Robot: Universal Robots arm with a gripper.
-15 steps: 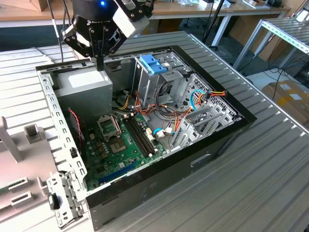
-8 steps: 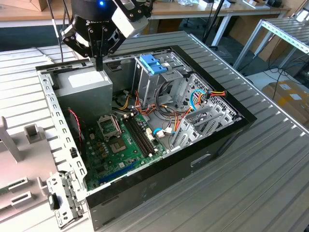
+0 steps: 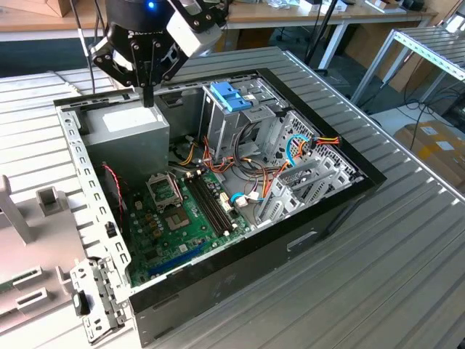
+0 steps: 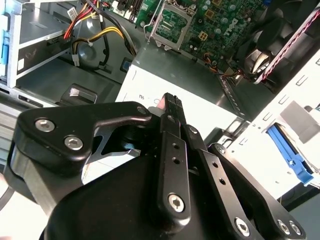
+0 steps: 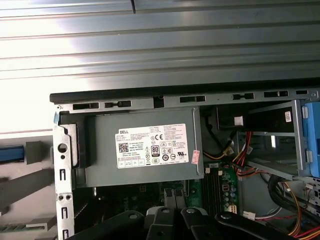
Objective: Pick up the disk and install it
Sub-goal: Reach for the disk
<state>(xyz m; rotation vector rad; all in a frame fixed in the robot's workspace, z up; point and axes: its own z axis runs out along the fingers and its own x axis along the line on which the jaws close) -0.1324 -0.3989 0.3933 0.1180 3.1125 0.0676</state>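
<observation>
Disk outside the case [image 3: 218, 280], not yet installed.
The disk [image 4: 289, 156] appears to be the pale flat piece with a long blue rail along one edge. It lies on the light surface just beyond the case's perforated wall. In the first wrist view its blue edge [image 5: 10, 153] sits beside a small grey block [image 5: 33, 150].

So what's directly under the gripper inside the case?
The grey power supply, white sticker facing up, in a corner of the open case. The shut gripper hangs close above it. Whatever lies below the supply is covered.
</observation>
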